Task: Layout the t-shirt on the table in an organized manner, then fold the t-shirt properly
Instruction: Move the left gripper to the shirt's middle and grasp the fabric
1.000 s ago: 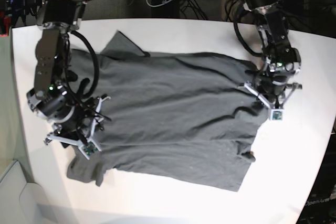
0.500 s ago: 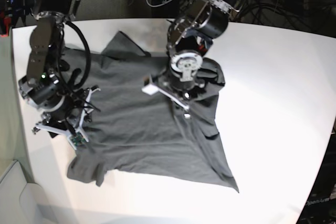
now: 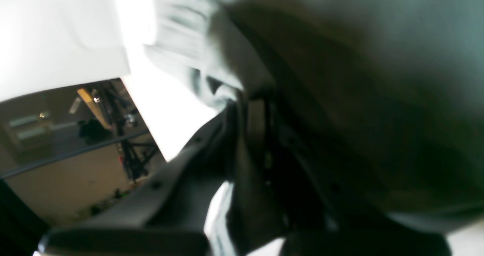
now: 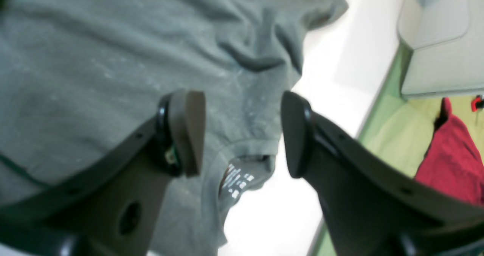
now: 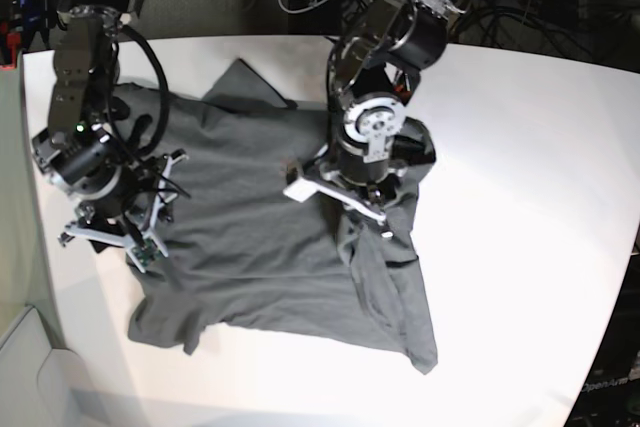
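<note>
Item: t-shirt, dk grey, qty 1, lying on table, qty 1, white; left half flat, right side lifted and dragged toward centre, hem trailing to a point near front edge. Left gripper clenched on bunched shirt fabric over mid-table; wrist view blurred, cloth draped across the lens. Right gripper w/ jaws wide apart, grasping nothing, poised over collar/label area at shirt's far-left edge. Arms: qty 2. Off-table: red cloth, qty 1; pale bin, qty 1. Risks: pinched bunch may slip out of the closed jaws, dropping the fold crooked; unpinned left side may slide w/ the pull, so edges misalign; extra layers caught → creases.
</note>
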